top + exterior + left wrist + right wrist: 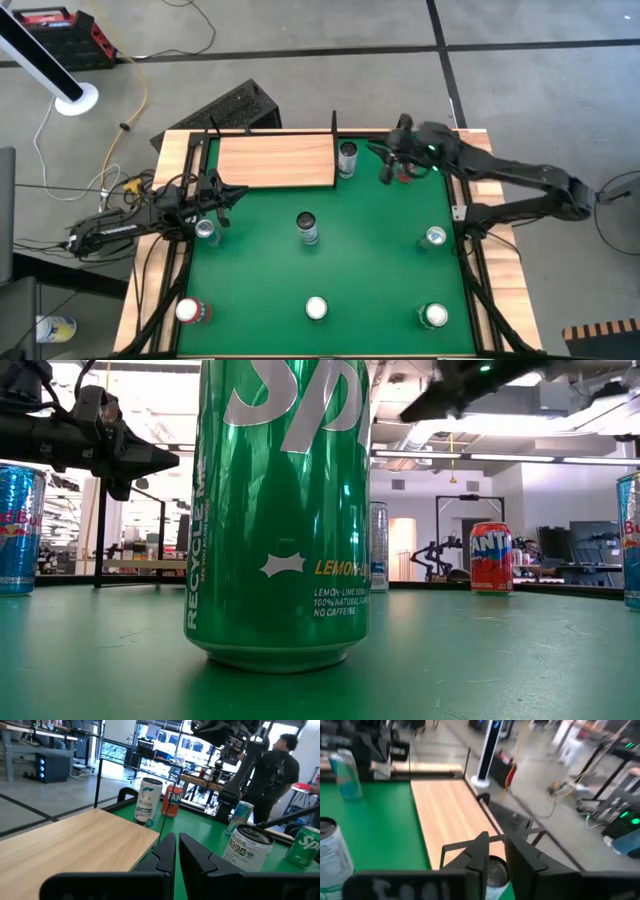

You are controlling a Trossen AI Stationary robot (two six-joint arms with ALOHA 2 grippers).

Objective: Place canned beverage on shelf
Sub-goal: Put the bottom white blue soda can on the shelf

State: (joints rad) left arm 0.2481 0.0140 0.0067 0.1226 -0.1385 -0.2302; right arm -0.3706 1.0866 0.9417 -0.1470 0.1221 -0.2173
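The shelf (275,160) is a pale wooden board at the table's far left, also in the left wrist view (75,840) and the right wrist view (450,815). A white canned beverage (347,157) stands on the green table at the shelf's right edge. A red can (404,174) stands right of it. My right gripper (385,168) hovers high between these two, slightly open with nothing between its fingers (496,852). My left gripper (225,195) waits shut at the table's left side, near the shelf's near edge (177,850).
Several more cans stand upright on the green table: one mid-table (307,227), a blue one by the left gripper (205,230), one at the right (435,237), three along the near edge (316,309). A person (277,770) stands beyond the table's right side.
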